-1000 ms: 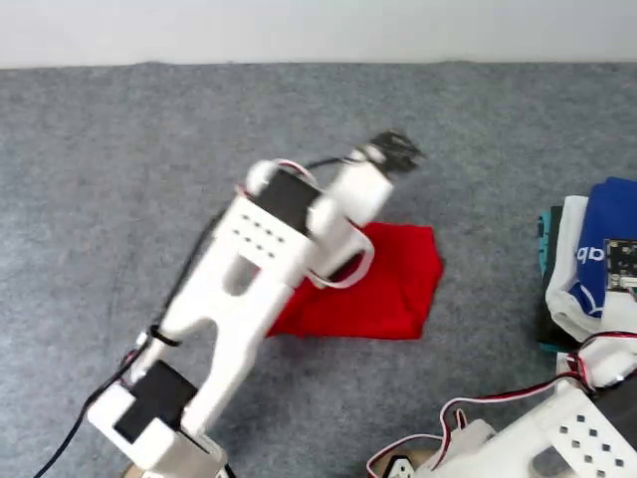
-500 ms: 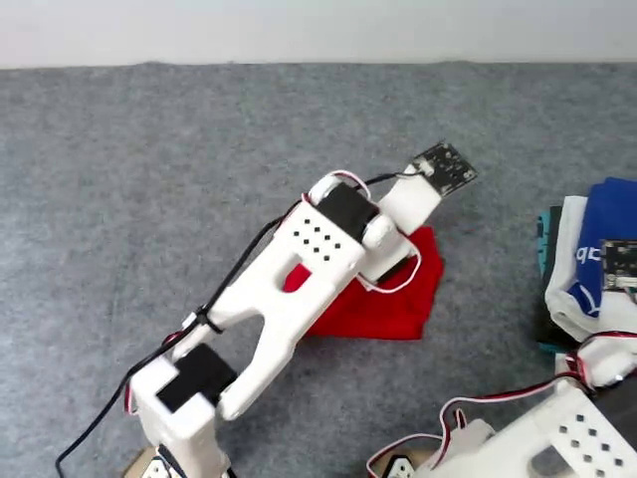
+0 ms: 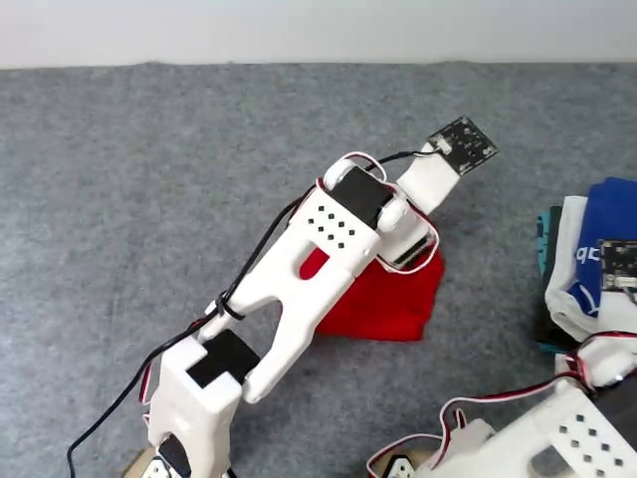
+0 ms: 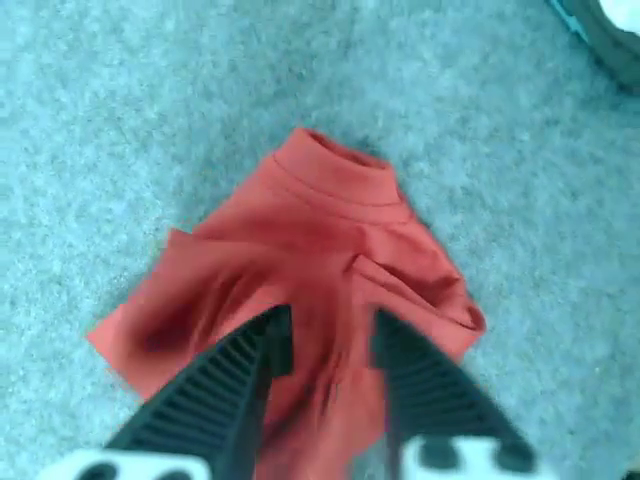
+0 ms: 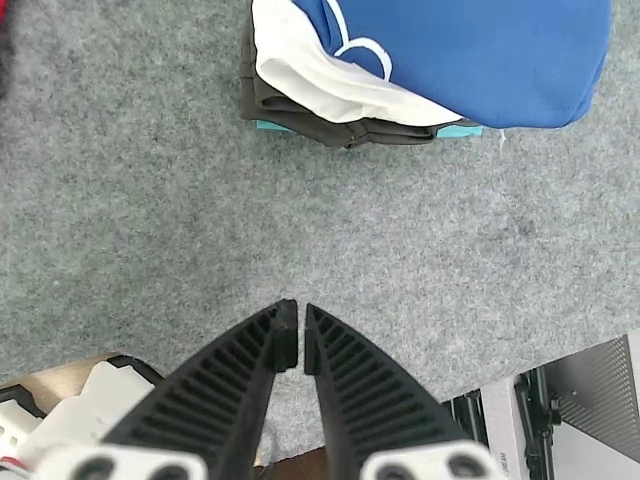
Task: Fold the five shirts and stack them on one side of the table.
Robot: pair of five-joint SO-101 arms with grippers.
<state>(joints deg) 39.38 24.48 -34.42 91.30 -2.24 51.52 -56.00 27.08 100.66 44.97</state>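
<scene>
Left gripper (image 4: 328,335) over the folded red shirt (image 4: 300,250) mid-table (image 3: 149,179), fingers parted, gripping nothing, right gripper (image 5: 298,330) pinched almost together, empty, near the folded stack (image 5: 420,70) at the table's edge

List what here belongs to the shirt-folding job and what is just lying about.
Job:
red shirt
stack of folded shirts, blue on top
left gripper, open above the red shirt
right gripper, shut, near the stack

Lying about:
grey table covering
grey box beyond the table's edge
</scene>
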